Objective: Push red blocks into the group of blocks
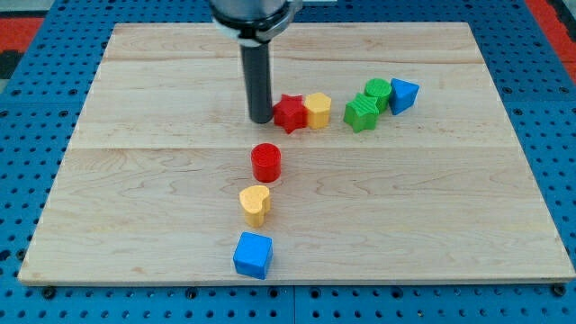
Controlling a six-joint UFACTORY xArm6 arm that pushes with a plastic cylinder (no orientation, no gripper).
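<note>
Beside my tip (261,119), red star (290,112) touches yellow block (317,110).

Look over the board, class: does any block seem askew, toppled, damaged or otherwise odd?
Nothing stands out. Every block sits flat and whole on the wooden board. My tip rests at the left side of the red star, which touches the yellow block. The red cylinder stands upright, apart, below them.
</note>
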